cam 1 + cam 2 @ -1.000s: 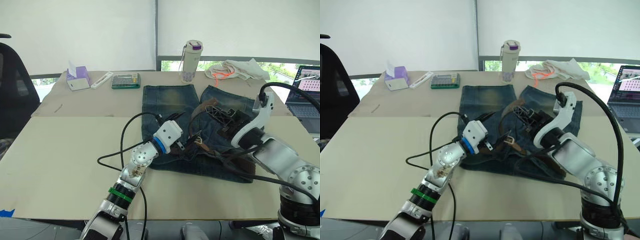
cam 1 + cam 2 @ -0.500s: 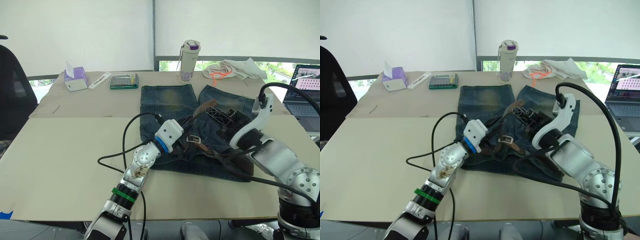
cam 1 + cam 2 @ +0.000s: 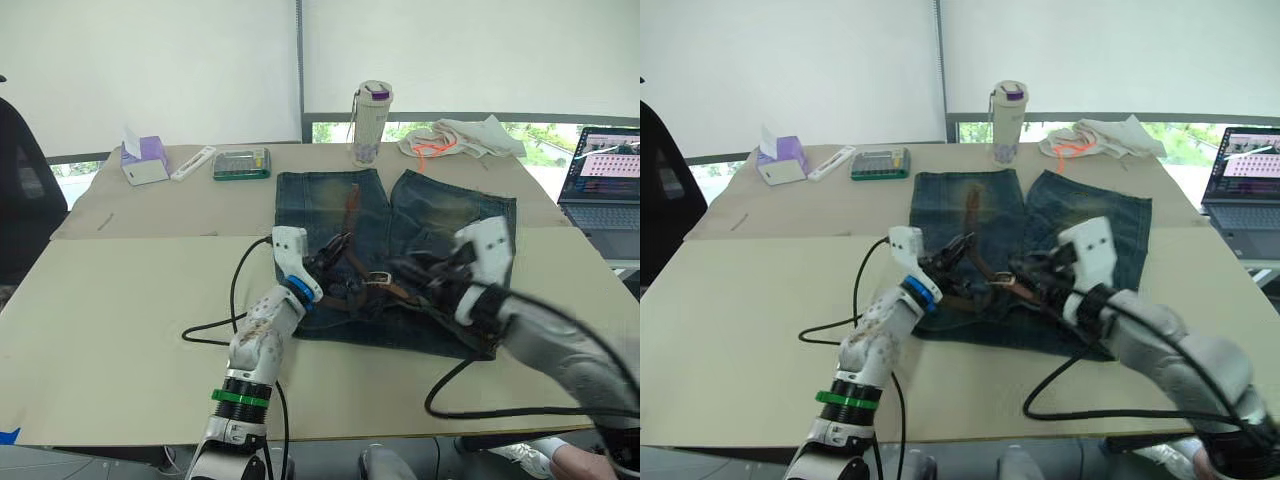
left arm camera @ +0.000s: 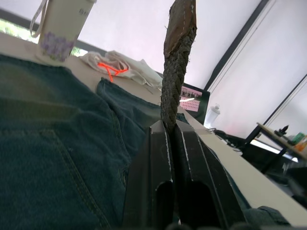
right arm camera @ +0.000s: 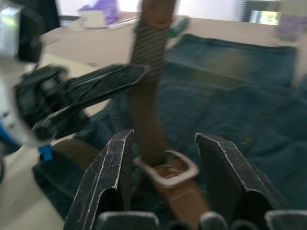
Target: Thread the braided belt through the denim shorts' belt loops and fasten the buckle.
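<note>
Since a second ago, both arms have shifted leftward over the denim shorts (image 3: 395, 230) on the worktop (image 3: 120, 300). Head views: the buckle (image 3: 378, 279) lies at the waistband between the claws. Left wrist view: the left claw (image 4: 171, 132) is clamped on the braided belt (image 4: 176, 52). Right wrist view: the right claw (image 5: 163, 143) stands apart around the buckle. Fastening looks unfinished.

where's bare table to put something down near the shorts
The wide stretch of table on the robot's left of the denim shorts is bare, apart from a black cable. The far edge is crowded: tissue box, calculator, bottle, white cloth.
</note>
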`<act>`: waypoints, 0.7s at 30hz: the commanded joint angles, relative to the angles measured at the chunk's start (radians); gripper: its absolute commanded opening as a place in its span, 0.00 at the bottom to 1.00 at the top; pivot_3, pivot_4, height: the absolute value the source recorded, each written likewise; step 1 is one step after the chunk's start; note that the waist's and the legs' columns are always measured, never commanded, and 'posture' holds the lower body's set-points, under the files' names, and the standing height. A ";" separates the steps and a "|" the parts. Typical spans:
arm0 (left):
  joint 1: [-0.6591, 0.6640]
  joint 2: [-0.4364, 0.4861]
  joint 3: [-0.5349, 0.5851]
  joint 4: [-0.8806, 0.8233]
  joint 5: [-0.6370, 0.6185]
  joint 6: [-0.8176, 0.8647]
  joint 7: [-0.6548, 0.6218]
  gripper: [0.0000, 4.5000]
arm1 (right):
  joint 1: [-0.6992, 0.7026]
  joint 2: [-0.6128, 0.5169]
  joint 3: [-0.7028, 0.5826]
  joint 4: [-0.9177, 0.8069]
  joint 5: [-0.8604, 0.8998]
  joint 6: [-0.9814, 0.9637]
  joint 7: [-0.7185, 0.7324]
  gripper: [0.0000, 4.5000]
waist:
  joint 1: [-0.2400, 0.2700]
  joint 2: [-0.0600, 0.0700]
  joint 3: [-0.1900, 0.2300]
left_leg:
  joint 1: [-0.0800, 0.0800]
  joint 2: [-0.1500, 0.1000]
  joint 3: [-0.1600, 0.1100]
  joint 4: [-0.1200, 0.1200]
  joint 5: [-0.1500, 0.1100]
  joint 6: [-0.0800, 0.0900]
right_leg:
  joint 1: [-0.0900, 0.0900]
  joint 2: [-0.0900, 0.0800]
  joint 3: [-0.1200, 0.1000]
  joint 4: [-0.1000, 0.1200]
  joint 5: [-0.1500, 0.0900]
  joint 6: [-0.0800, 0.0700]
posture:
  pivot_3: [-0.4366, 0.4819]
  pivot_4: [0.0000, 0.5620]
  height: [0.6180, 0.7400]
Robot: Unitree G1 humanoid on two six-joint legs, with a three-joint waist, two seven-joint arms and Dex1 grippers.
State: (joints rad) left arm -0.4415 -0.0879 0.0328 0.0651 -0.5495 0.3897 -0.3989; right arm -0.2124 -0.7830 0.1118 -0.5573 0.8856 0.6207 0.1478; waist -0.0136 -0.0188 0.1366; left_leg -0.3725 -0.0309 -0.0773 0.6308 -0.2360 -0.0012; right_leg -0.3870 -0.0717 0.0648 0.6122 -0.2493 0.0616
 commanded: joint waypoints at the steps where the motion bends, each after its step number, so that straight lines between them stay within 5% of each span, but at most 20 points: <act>1: -0.004 0.001 0.035 -0.067 -0.090 0.068 -0.010 0.00 | 0.042 0.006 0.034 0.032 -0.150 -0.082 0.127 0.53 | 0.005 0.000 0.000 | 0.000 -0.001 0.000 0.001 0.000 0.000 | 0.000 -0.001 0.000 0.000 0.002 -0.003 | 0.48 0.27 1.00; 10: 0.044 0.102 0.021 -0.153 -0.098 0.103 -0.086 0.00 | 0.150 0.020 0.082 0.150 -0.325 -0.039 0.288 0.53 | 0.002 0.000 0.000 | 0.002 -0.003 0.000 0.001 0.000 0.000 | 0.001 -0.003 0.000 0.000 0.002 -0.003 | 0.48 0.27 1.00; 21: 0.091 0.147 0.071 -0.193 -0.103 0.078 -0.060 0.00 | 0.195 0.063 0.047 0.217 -0.425 0.024 0.318 0.53 | 0.002 -0.004 -0.004 | 0.004 -0.003 -0.002 0.001 0.000 0.000 | 0.003 -0.004 0.001 0.000 0.002 -0.003 | 0.48 0.27 1.00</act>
State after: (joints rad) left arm -0.3427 0.0523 0.0908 -0.0908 -0.6675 0.5197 -0.4606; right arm -0.0414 -0.7208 0.1631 -0.3774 0.4828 0.6036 0.4583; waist -0.0118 -0.0232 0.1331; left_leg -0.3691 -0.0338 -0.0789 0.6315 -0.2362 -0.0015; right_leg -0.3841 -0.0755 0.0655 0.6124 -0.2472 0.0583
